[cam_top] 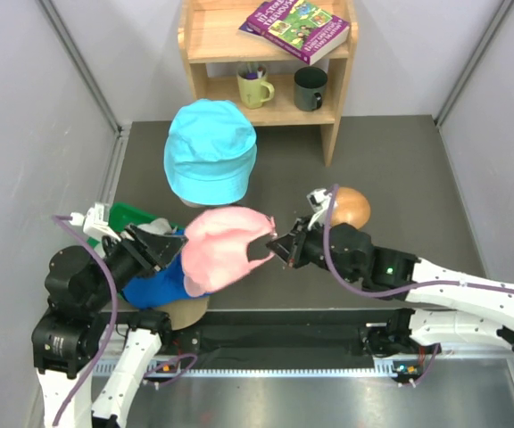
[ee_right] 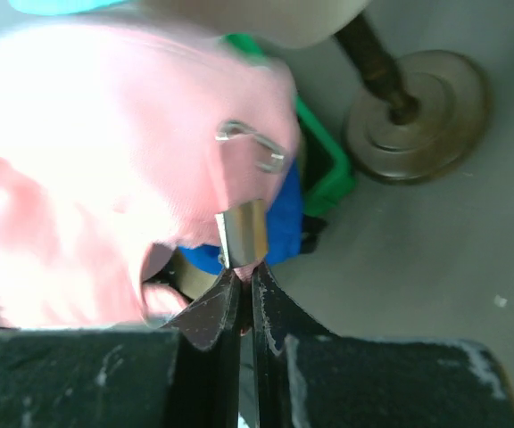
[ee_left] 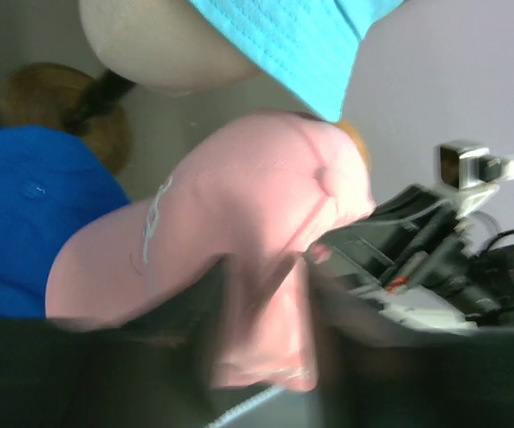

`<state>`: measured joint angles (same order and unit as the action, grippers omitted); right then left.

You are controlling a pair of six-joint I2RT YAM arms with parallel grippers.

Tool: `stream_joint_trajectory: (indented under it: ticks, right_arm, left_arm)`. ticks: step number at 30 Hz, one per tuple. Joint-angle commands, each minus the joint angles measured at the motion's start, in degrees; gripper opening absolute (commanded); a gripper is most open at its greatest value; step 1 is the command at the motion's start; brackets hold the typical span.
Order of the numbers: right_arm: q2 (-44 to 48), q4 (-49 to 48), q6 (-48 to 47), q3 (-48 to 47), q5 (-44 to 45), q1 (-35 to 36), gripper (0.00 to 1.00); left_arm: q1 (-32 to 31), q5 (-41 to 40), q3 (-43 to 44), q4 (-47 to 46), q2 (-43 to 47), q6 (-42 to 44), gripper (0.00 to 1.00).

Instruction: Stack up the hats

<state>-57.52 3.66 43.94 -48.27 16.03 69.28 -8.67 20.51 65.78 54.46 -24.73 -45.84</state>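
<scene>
A pink cap [cam_top: 226,245] hangs between my two grippers, above the royal blue cap [cam_top: 159,281], which lies on a tan one [cam_top: 184,312]. My right gripper [cam_top: 275,245] is shut on the pink cap's back strap, just below its metal buckle [ee_right: 242,234]; the right wrist view shows the right gripper [ee_right: 245,272] pinching pink fabric. My left gripper [cam_top: 172,245] is at the cap's other side. In the blurred left wrist view its gripper [ee_left: 266,303] has the jaws apart around the pink cap [ee_left: 239,205]. A cyan bucket hat [cam_top: 211,150] sits behind on the mannequin head [ee_left: 159,45].
A round-topped wooden stand [cam_top: 351,207] rises just behind my right arm, its base [ee_right: 418,116] on the grey mat. A green container [cam_top: 132,217] lies by my left arm. A wooden shelf [cam_top: 199,40] at the back holds two mugs and a book.
</scene>
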Motion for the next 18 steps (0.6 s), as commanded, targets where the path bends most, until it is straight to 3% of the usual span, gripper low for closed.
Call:
stream_joint_trajectory:
  ticks: [1,3,5,18]
  right_arm:
    - [6.71,14.25,-0.35,-5.16,8.56,0.07,0.00]
    - [7.94,18.38,-1.66,-7.70,9.63,-0.72,0.00]
    - [7.77,23.05,-3.94,-9.64,9.98,-1.51,0.00]
    - [-1.88,28.06,-11.59,-23.27,-3.02,-16.96,0.00]
  left_arm:
    - [0.40,-2.76,-0.39,1.00,0.56,4.18,0.72]
    - [0.40,-2.93,-1.00,1.35,0.21,5.58,0.84]
    - [0.40,-3.46,-1.44,1.70,-0.23,6.20,0.89]
    - [0.40,-5.65,-1.88,-1.28,-4.10,12.71,0.95]
